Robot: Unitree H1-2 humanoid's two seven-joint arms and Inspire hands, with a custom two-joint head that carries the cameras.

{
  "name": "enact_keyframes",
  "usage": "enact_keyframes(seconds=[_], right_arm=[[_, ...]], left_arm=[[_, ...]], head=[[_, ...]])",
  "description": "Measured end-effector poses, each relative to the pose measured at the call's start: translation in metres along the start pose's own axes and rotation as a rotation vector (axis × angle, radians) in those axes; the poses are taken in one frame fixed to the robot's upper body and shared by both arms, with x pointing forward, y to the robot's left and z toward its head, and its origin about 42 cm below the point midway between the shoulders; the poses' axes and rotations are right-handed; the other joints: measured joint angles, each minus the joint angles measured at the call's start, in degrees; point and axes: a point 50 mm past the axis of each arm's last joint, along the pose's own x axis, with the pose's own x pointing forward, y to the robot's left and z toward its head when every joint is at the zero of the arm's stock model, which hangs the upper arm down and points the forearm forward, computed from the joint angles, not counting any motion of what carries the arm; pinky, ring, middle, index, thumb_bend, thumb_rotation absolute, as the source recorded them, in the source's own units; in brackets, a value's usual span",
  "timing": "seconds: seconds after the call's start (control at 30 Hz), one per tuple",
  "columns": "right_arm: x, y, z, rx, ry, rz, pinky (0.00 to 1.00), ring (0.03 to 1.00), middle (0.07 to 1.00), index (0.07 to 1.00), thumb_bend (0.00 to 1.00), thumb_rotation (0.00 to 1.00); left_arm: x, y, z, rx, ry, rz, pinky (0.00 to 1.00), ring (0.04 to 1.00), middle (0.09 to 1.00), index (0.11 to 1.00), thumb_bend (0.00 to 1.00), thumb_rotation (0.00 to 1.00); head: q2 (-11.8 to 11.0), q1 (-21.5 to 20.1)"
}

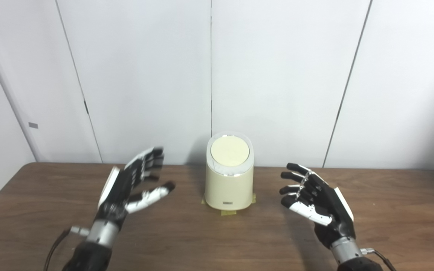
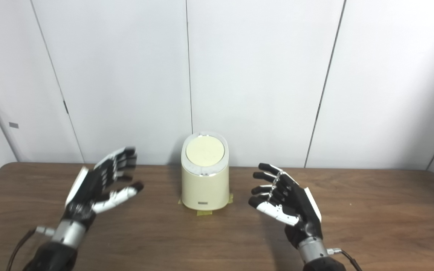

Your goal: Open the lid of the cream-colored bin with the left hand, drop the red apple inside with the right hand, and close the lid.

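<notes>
The cream-colored bin [image 1: 229,184] stands at the middle back of the table, held down with yellow tape at its base. Its round lid [image 1: 230,151] lies flat and shut on top. My left hand [image 1: 132,186] hovers to the left of the bin, open and empty, fingers spread and pointing toward the wall. My right hand [image 1: 315,201] hovers to the right of the bin, open and empty, fingers spread toward the bin. Neither hand touches the bin. No red apple shows in either view.
The brown wooden table [image 1: 390,210] runs across the whole picture. White wall panels [image 1: 277,75] stand right behind the bin. A cable [image 1: 57,244] trails from my left wrist.
</notes>
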Motion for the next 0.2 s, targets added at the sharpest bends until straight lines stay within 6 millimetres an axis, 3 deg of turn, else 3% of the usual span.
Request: enact_keyframes(seconds=[0.07,0.2], right_arm=[[0.0000,-0.0008,-0.0011,-0.009,0.005,-0.007,0.44,0.534,0.700,0.727,0.81,0.21],[-0.0001,-0.0020,-0.0010,-0.025,0.004,-0.025,0.45,0.534,0.700,0.726,0.83,0.23]], left_arm=[[-0.0057,-0.0003,-0.0038,-0.038,0.010,-0.008,0.53,0.669,0.738,0.807,0.71,0.28],[-0.0106,0.0003,-0.0070,-0.060,0.019,-0.033,0.52,0.645,0.723,0.790,0.72,0.28]], head=[[0.00,-0.17],[0.09,-0.35]])
